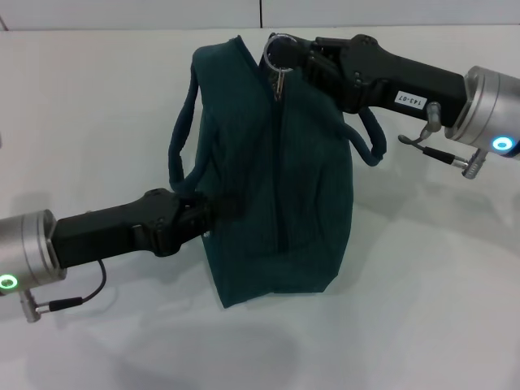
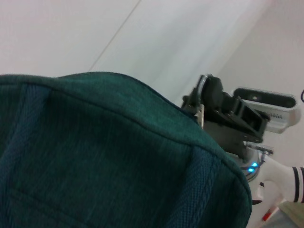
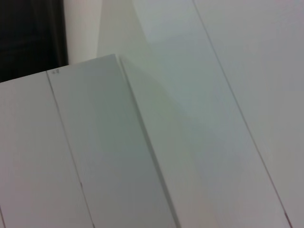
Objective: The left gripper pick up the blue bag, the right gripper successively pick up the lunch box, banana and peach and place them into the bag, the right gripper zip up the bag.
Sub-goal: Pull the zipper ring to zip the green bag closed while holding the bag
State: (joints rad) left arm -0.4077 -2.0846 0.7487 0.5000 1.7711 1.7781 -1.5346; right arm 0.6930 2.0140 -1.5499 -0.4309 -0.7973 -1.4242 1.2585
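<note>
The blue-green bag [image 1: 276, 187] stands upright in the middle of the white table, its zipper line running down its face. My left gripper [image 1: 213, 207] is shut on the bag's left side, next to a carry strap [image 1: 180, 130]. My right gripper [image 1: 294, 58] is at the bag's top far corner, shut on the metal ring of the zipper pull [image 1: 279, 77]. In the left wrist view the bag's fabric [image 2: 95, 152] fills the lower left of the picture and the right gripper [image 2: 204, 102] shows beyond its top edge. The lunch box, banana and peach are out of view.
The second strap [image 1: 367, 138] hangs on the bag's right side under my right arm. White table [image 1: 422, 309] lies all around the bag. The right wrist view shows white panels [image 3: 142, 142] and a dark area at the top left.
</note>
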